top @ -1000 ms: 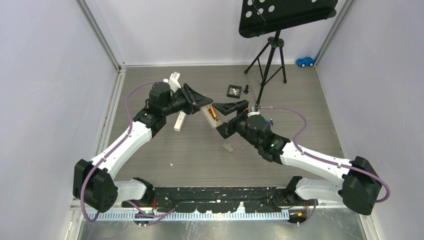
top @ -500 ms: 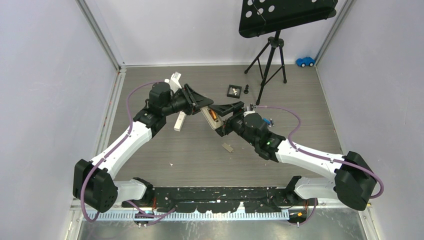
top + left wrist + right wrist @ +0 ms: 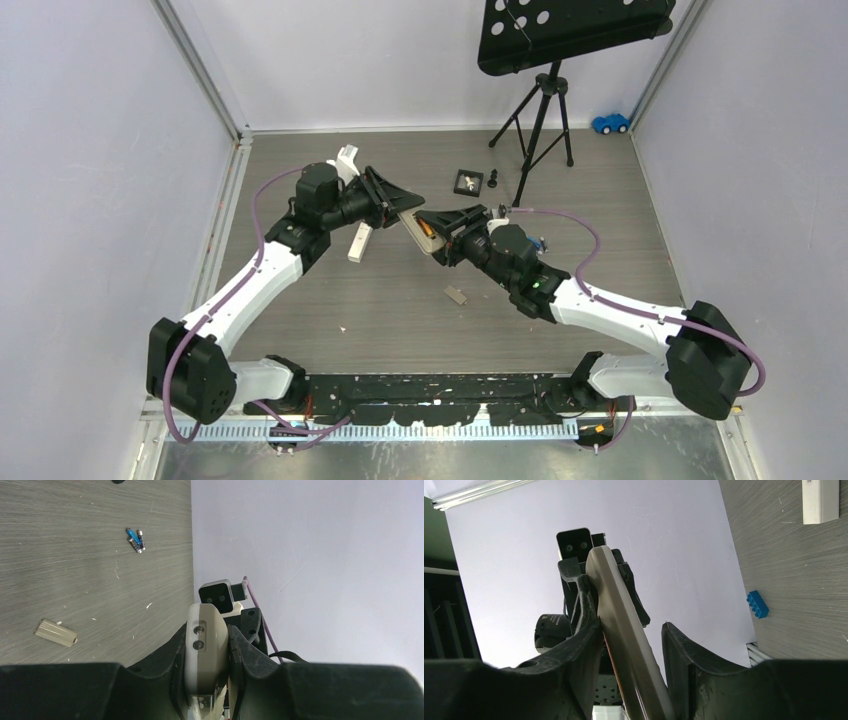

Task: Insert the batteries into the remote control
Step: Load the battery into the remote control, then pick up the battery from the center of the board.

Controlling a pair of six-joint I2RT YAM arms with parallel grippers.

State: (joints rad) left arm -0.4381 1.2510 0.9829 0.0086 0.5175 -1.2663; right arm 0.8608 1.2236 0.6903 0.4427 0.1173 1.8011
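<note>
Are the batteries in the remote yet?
Partly. One orange battery sits in the remote's open back. The left gripper holds the remote up, and the right gripper straddles it with a gap on one side. Left to do: small batteries lie loose on the table, and a beige piece, probably the lid, lies there too.

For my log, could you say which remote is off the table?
The remote in the left gripper; the other remote lies flat on the table.
</note>
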